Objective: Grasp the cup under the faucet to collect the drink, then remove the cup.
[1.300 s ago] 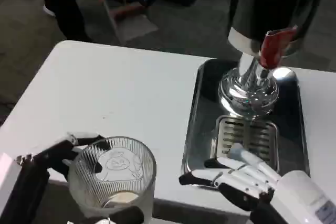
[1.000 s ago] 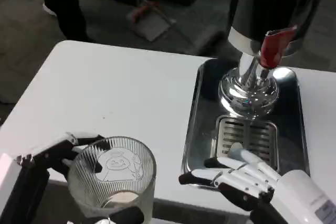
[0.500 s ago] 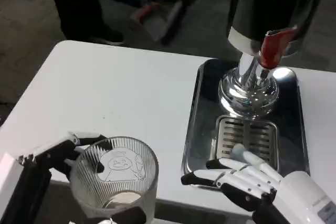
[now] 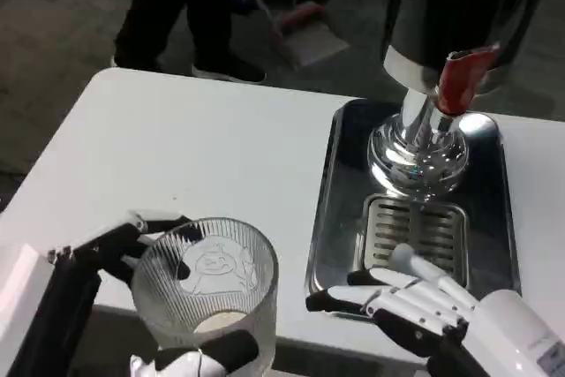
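A clear ribbed glass cup [image 4: 207,293] with a cartoon face on it stands out at the bottom left, over the table's near edge. My left hand [image 4: 132,249] grips it, fingers wrapped around its far and near sides. The drink dispenser [image 4: 446,33] with its red tap lever [image 4: 459,81] stands at the upper right on a dark metal tray [image 4: 340,192]. Below the tap lies the drip grate [image 4: 415,231], with no cup on it. My right hand [image 4: 410,297] rests at the tray's near edge, fingers spread and holding nothing.
The white table [image 4: 203,156] stretches left of the tray. A person's legs [image 4: 185,15] and a broom with a dustpan [image 4: 296,28] are on the floor beyond the table's far edge.
My left hand has carried the cup slightly to the right and farther forward. The right hand has barely moved. The person and broom behind the table have shifted.
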